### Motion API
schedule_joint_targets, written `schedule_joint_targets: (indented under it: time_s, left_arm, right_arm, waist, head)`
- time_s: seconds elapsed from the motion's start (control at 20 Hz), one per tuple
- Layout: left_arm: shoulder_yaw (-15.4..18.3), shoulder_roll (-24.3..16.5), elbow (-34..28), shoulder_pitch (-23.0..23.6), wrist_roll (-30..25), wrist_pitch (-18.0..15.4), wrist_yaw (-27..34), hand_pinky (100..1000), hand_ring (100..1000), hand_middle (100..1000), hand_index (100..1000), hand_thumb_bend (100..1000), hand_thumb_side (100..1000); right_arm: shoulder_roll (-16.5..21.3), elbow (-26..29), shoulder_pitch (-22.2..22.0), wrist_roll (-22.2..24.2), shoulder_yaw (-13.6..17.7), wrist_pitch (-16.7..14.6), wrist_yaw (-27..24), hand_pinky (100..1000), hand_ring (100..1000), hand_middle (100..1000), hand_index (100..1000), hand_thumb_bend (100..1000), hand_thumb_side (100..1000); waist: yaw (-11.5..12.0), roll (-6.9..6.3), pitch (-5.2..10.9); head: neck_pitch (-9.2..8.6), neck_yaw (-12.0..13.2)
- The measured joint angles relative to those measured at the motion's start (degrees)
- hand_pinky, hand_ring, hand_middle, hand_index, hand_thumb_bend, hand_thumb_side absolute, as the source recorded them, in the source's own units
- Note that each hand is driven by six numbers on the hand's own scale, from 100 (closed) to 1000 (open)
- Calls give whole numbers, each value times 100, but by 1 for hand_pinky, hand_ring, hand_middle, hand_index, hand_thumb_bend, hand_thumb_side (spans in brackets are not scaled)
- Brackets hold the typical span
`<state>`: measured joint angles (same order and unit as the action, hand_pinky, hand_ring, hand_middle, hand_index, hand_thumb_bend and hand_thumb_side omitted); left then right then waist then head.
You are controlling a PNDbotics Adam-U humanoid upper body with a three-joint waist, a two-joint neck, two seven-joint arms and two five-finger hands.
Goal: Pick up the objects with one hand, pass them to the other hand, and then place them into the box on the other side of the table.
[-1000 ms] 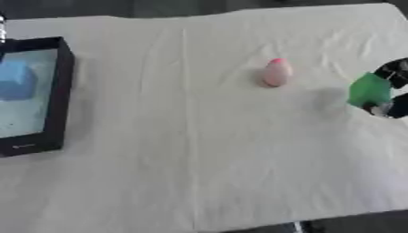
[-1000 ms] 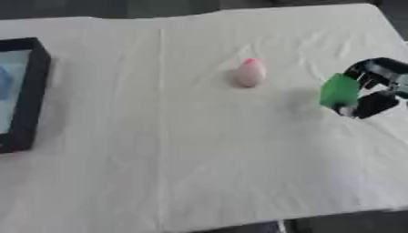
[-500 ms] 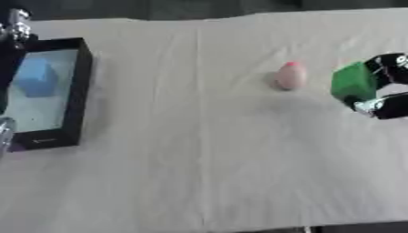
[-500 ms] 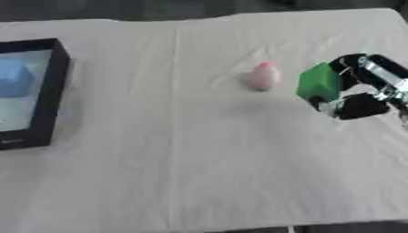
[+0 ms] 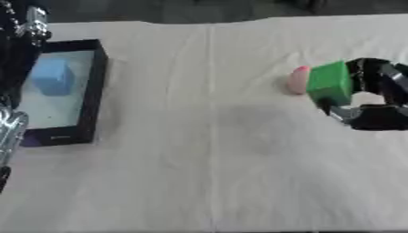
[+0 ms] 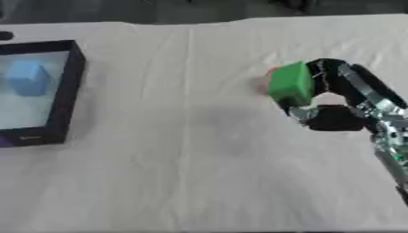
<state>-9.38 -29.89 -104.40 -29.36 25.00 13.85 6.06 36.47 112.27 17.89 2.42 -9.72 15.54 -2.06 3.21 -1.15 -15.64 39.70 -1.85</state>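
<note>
Cream cloth (image 5: 199, 136) over table — right hand (image 6: 339, 102), fingers curled around green block (image 6: 290, 84), which looks light and rigid, best held across flat faces; left hand (image 5: 9, 129) barely shows, fingers unclear.

It looks like a robot test bench in a lab rather than a home. A table (image 5: 199, 182) draped in plain cream cloth fills the view, and at nine o'clock sits a black-walled box (image 6: 70, 91). Toward twelve o'clock, beyond the cloth's far edge, lies only dark, indistinct floor.
</note>
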Motion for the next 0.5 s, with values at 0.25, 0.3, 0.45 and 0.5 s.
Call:
schedule_joint_targets:
  time_s: [0.25, 0.3, 0.45, 0.5]
  left_arm:
    - [-2, 0, -13, -16, -27, 13, -1, 712, 823, 732, 763, 100, 606]
    - [-3, 0, -20, -22, -33, 14, -1, 712, 823, 732, 763, 100, 605]
    - [-30, -2, -38, -38, -60, 13, -2, 713, 823, 731, 763, 100, 603]
    - [-32, -4, -46, -39, -74, 18, -3, 712, 822, 731, 762, 100, 602]
  right_arm:
    - [-218, -65, 289, -52, -367, -159, -533, 615, 610, 570, 615, 100, 108]
    - [-272, -83, 340, -35, -441, -170, -611, 613, 607, 569, 614, 100, 111]
    - [-439, -145, 463, 83, -676, -171, -786, 613, 603, 565, 611, 100, 113]
    - [-490, -163, 497, 137, -754, -165, -827, 614, 603, 565, 610, 100, 114]
  waist:
    - [18, -19, 0]
    - [23, -20, 0]
    - [30, -19, 0]
    - [31, -19, 0]
  head:
    - [2, -6]
    - [3, -8]
    - [37, -7]
    - [45, -4]
